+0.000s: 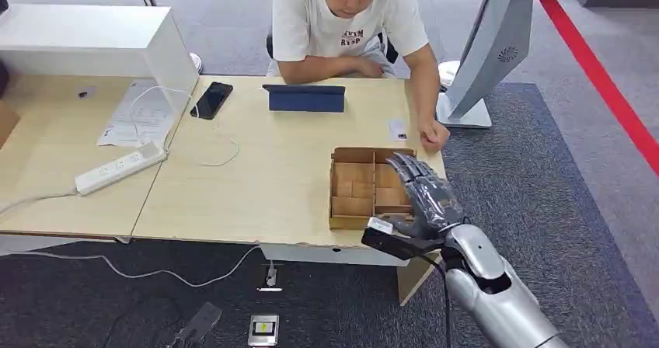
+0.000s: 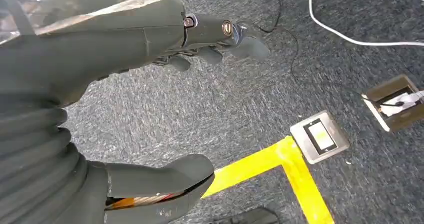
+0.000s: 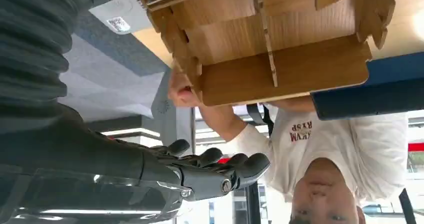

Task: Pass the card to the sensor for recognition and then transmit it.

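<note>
From the head view, the right hand (image 1: 420, 195) hovers over the right side of the wooden box (image 1: 359, 186), fingers spread and holding nothing. The box sits near the bench's (image 1: 256, 185) front right corner. A small white card (image 1: 398, 129) lies flat on the bench just behind the box, close beside the person's fist (image 1: 434, 137). Further behind the box stand a blue tablet case (image 1: 305, 98) and a black phone (image 1: 211, 99); a white power strip (image 1: 120, 169) lies well to the box's left.

In the left wrist view, the left hand (image 2: 165, 44) hangs over grey carpet, fingers loosely apart and empty, near a yellow floor line (image 2: 280, 171).

In the right wrist view, the right hand's fingers (image 3: 220, 166) stand open just off the box's divided compartments (image 3: 270, 59), with the person's arm beyond.
</note>
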Controlling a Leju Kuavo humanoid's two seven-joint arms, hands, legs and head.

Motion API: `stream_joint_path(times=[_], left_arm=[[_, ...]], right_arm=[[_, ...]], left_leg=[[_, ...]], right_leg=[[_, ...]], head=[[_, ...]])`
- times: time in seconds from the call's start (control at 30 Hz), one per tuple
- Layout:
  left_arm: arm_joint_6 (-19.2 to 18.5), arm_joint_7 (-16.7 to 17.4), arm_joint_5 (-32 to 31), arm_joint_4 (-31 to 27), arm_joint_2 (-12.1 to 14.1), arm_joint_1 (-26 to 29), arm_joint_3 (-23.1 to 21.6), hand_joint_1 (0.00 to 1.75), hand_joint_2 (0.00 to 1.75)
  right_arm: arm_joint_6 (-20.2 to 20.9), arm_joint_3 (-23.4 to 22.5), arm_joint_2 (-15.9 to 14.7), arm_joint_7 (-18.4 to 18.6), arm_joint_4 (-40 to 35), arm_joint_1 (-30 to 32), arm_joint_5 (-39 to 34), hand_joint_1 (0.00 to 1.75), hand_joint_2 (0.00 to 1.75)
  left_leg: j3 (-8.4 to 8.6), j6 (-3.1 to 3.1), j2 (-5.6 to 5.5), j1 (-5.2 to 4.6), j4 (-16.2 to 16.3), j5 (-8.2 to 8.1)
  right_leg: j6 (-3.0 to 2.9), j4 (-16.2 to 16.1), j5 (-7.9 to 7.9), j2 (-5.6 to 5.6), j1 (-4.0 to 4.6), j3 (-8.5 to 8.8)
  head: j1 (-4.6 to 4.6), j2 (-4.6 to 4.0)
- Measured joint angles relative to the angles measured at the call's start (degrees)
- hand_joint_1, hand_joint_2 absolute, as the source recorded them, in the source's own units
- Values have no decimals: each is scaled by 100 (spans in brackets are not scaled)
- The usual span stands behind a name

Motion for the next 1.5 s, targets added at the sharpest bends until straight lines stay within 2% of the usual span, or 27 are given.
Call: stream_joint_path(times=[0.27,0.53,0.97,1.3,1.5], left_arm=[[26,-33,26,0,0,19,50,0,175],[44,-33,-7,0,0,30,116,0,175],[131,-103,94,0,-20,105,144,0,175],[164,-162,85,0,-20,152,160,0,175],[20,-125,-20,0,42,141,170,0,175]], right_arm=[[17,-24,-57,155,26,-82,-96,0,175],[57,-114,-144,81,26,-138,-114,0,175],[396,33,-61,147,-72,68,-192,0,175],[555,33,-203,273,-374,144,-297,0,175],[664,74,-168,310,-485,171,-245,0,175]], left_leg=[[1,0,1,0,0,0],[1,0,1,0,0,0],[1,-2,3,1,0,-2],[2,-2,3,0,0,-2],[2,-2,2,3,0,-2]], right_leg=[[0,0,0,0,0,0],[0,0,0,0,0,-1],[-1,0,-1,1,2,-2],[-1,-1,0,1,1,-1],[-1,0,-1,1,3,-1]], head=[[0,0],[2,0],[0,0],[0,0],[-2,0]])
